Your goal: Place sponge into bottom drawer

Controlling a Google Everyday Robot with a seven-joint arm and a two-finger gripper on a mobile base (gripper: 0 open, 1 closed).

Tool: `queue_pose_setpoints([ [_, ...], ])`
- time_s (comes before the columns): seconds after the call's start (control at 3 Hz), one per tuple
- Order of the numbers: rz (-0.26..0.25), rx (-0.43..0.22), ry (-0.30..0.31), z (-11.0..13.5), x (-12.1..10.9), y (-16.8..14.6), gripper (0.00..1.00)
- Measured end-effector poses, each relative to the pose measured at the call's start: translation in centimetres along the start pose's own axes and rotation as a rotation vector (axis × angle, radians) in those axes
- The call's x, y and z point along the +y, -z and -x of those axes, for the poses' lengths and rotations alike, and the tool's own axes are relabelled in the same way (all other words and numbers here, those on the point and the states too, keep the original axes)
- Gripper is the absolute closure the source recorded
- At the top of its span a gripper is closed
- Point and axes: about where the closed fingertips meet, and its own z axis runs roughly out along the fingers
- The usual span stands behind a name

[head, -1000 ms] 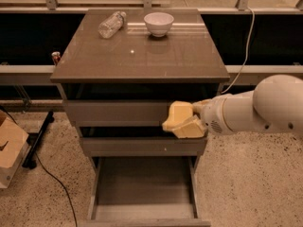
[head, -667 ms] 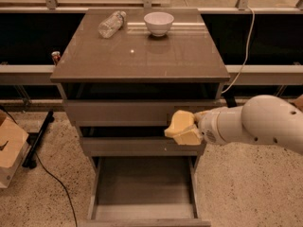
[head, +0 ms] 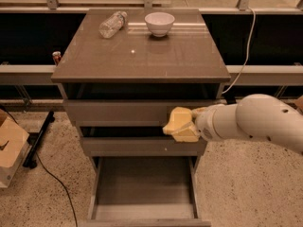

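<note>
Gripper [head: 188,127] reaches in from 3 o'clock, clamped on the pale-yellow sponge [head: 177,122], which hangs in front of the two closed drawer fronts. Below it at 6 o'clock, the bottom drawer [head: 142,183] sits pulled open. White bowl [head: 159,22] and clear bottle [head: 112,24] are up top around 12.

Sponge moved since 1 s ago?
Yes, slightly down. The sponge, held by the gripper at the right front of the cabinet, now overlaps the middle drawer front; still above the bottom drawer.
</note>
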Motion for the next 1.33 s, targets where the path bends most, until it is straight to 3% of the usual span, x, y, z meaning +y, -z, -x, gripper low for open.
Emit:
queue_pose_setpoints([
  [0.67,0.096,0.039,0.018,-2.8,0.2,-7.1,1.00],
  [1.33,0.146,0.081,-0.028,-8.3,0.4,-12.5,1.00],
])
